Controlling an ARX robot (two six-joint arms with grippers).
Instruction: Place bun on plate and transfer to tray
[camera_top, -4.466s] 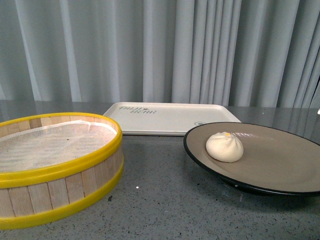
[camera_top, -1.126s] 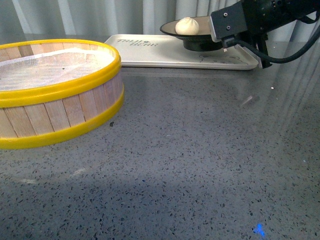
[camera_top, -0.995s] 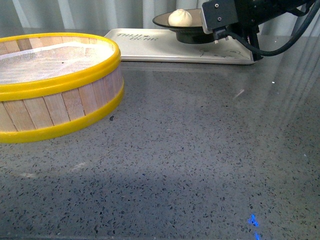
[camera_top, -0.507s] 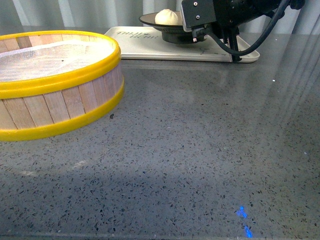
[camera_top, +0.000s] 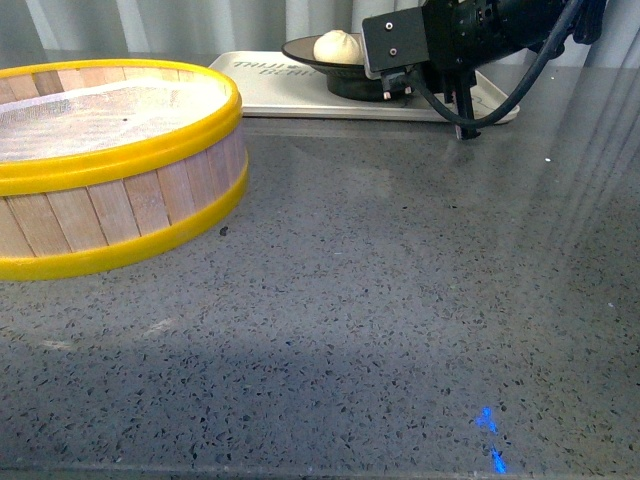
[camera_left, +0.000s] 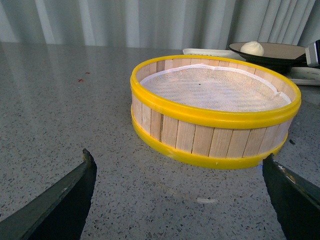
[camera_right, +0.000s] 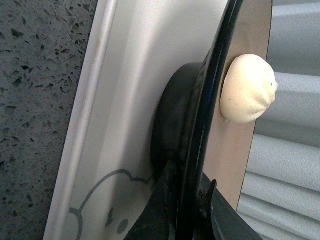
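Note:
The cream-white bun (camera_top: 338, 45) sits on the black-rimmed tan plate (camera_top: 300, 50), also seen as the bun (camera_right: 247, 90) on the plate (camera_right: 210, 100). My right gripper (camera_right: 189, 200) is shut on the plate's near rim, one finger under it and one over it. The plate is over the white tray (camera_top: 265, 85), and its black foot (camera_right: 170, 125) is down at the tray (camera_right: 130, 90) surface; I cannot tell whether they touch. My left gripper (camera_left: 180, 200) hangs open over bare table in front of the steamer basket, holding nothing.
A yellow-rimmed wooden steamer basket (camera_top: 120, 190) with a white cloth liner stands at the left, also seen as the basket (camera_left: 215, 117). The grey speckled table (camera_top: 380, 300) stretches in front. The right arm (camera_top: 460, 25) and its cable reach over the tray's right end. Curtains hang behind.
The right gripper has carried the plate with the bun leftward along the tray and slightly lower. The bun has stayed on the plate.

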